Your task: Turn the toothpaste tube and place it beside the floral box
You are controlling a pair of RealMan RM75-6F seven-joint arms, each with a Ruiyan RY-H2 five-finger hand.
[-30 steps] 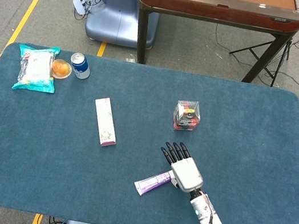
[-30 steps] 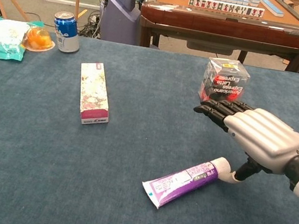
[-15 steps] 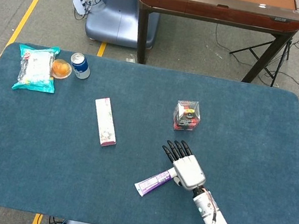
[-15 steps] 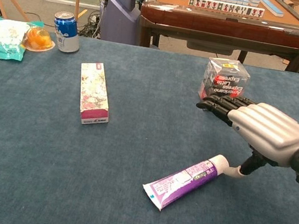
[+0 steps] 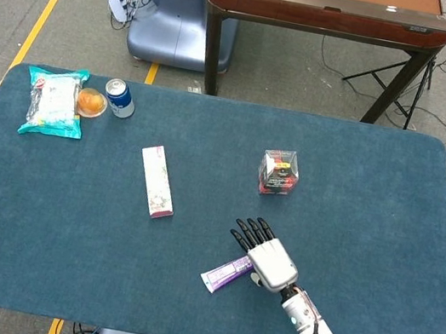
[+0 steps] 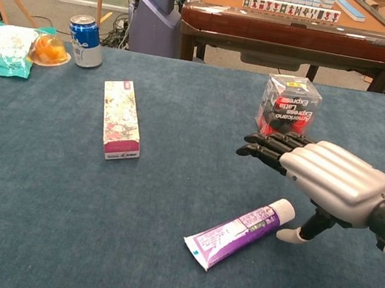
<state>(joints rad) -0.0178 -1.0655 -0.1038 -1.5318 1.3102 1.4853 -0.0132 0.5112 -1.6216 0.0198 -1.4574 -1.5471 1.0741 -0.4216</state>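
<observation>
Hovering over the blue felt table (image 5: 372, 202), the robot's right hand (image 6: 331, 178) holds nothing, its dark fingers (image 6: 270, 144) stretched flat and apart, its thumb pointing down just beside the white cap of the purple toothpaste tube (image 6: 237, 233). That tube lies slantwise near the table's front edge, well apart from the long floral box (image 6: 121, 117). Judging by this, the grasp is not yet made; next the fingers must close on the tube.
</observation>
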